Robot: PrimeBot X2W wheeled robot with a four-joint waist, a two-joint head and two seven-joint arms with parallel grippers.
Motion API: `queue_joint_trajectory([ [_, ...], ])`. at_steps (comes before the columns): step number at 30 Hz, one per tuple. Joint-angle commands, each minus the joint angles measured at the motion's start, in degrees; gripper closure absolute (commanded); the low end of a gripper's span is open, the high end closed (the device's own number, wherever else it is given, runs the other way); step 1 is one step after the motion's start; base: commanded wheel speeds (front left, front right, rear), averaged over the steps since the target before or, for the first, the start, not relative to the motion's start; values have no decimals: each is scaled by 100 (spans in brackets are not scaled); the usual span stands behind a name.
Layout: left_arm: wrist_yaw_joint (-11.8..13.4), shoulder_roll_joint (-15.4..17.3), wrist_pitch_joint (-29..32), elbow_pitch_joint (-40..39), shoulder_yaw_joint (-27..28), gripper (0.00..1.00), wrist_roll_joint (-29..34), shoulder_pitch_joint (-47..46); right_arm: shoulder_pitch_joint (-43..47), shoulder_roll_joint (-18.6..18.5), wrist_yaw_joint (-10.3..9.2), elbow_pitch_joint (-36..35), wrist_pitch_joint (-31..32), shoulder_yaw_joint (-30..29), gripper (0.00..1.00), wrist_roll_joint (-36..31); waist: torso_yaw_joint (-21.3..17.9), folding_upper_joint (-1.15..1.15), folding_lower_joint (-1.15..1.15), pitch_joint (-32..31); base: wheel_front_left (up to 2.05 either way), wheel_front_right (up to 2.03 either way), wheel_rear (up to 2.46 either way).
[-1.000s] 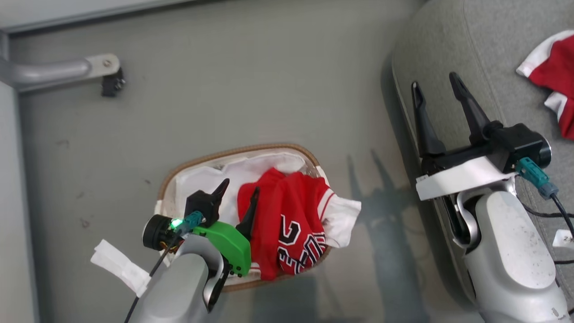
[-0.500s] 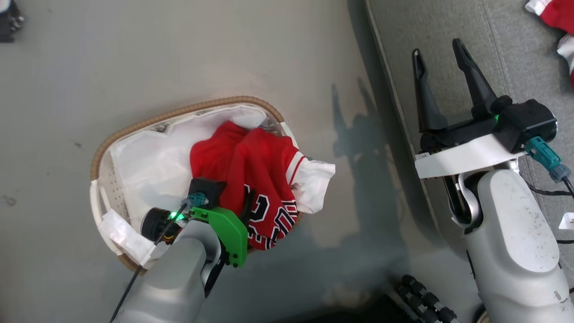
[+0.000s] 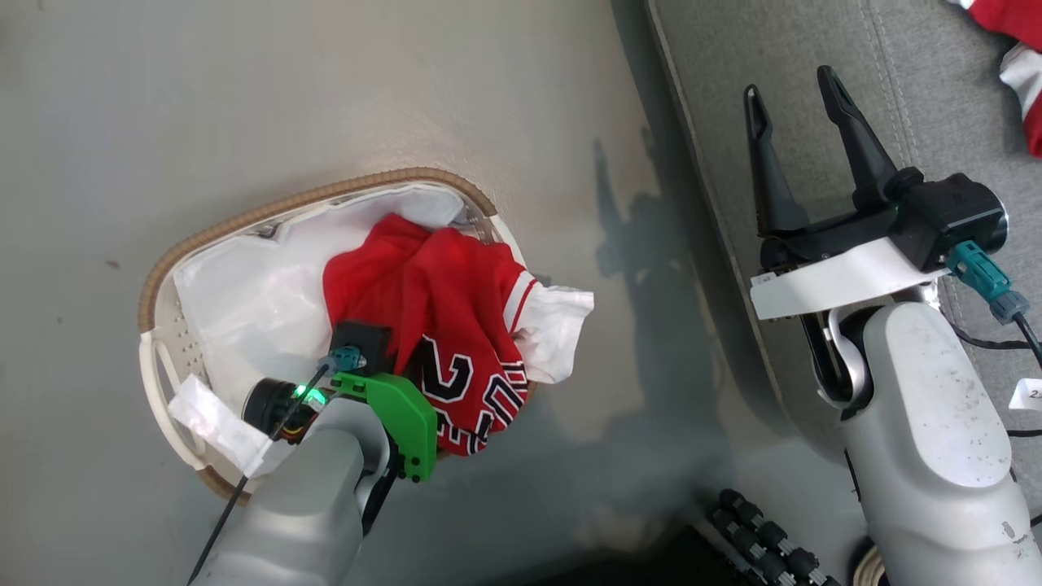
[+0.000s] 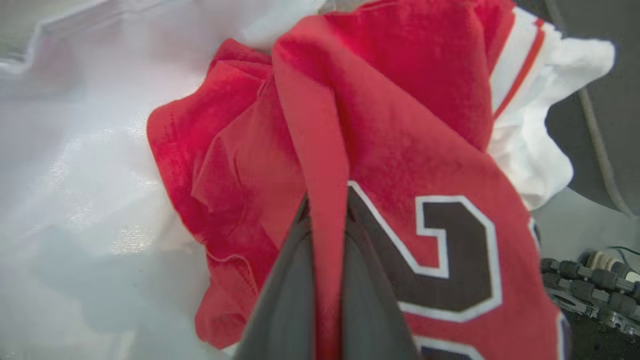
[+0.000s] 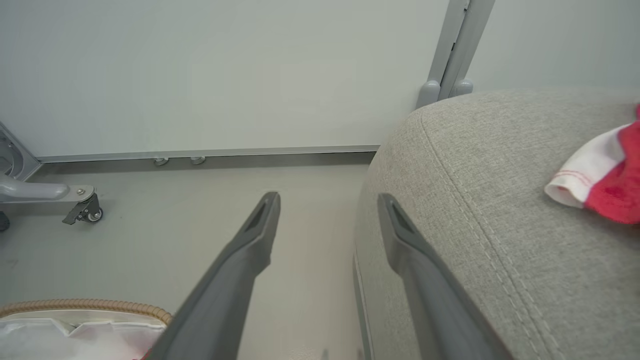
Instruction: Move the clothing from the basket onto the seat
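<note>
A red jersey [image 3: 440, 309] with black-and-white numbers lies bunched in the white basket [image 3: 309, 195] on the floor, one white-trimmed sleeve draped over the right rim. My left gripper [image 3: 407, 358] is down in the basket. In the left wrist view the left gripper [image 4: 327, 210] is shut on a raised fold of the red jersey [image 4: 400, 125]. A second red-and-white jersey [image 3: 1022, 73] lies on the grey seat [image 3: 814, 49] at the upper right. My right gripper [image 3: 794, 85] hangs open and holds nothing above the seat's left edge; the right wrist view shows this gripper [image 5: 327, 200] over the seat [image 5: 500, 200].
The white liner cloth [image 3: 236, 301] covers the basket's left half. A black ribbed part [image 3: 765, 537] lies on the floor at the bottom, between basket and seat. A grey caster leg [image 5: 50, 192] stands by the far wall.
My left gripper came down onto the jersey in the basket and shut on a fold of it. The head camera shifted, so the whole view moved. The right gripper stayed open.
</note>
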Motion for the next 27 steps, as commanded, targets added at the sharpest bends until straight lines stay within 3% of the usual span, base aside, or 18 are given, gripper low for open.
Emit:
queue_joint_trajectory([
  [1, -13, 35, -41, -17, 4, 100, -90, 91, 9, -17, -8, 35, -12, -2, 0, 11, 134, 0, -1, -292, 0, 0, 0],
  [6, 49, 29, -78, -353, 165, 100, -171, 180, 190, -18, -8, 179, -12, -36, 0, 40, 337, 0, -1, -890, 0, 0, 0],
  [10, 220, 105, -75, -1059, 659, 100, 193, 439, 379, -19, -8, 306, -12, -96, 0, 67, 558, 0, -1, -1441, 0, 0, 0],
  [17, 102, 134, -70, -2372, 1639, 100, 953, 971, 864, -20, -8, 505, -13, -227, 0, 115, 961, 0, -1, -2328, 0, 0, 0],
  [27, 1, 61, -71, -3706, 2307, 100, 1758, 1270, 1499, -21, -8, 708, -12, -285, 0, 150, 1255, 0, -1, -3173, 0, 0, 0],
])
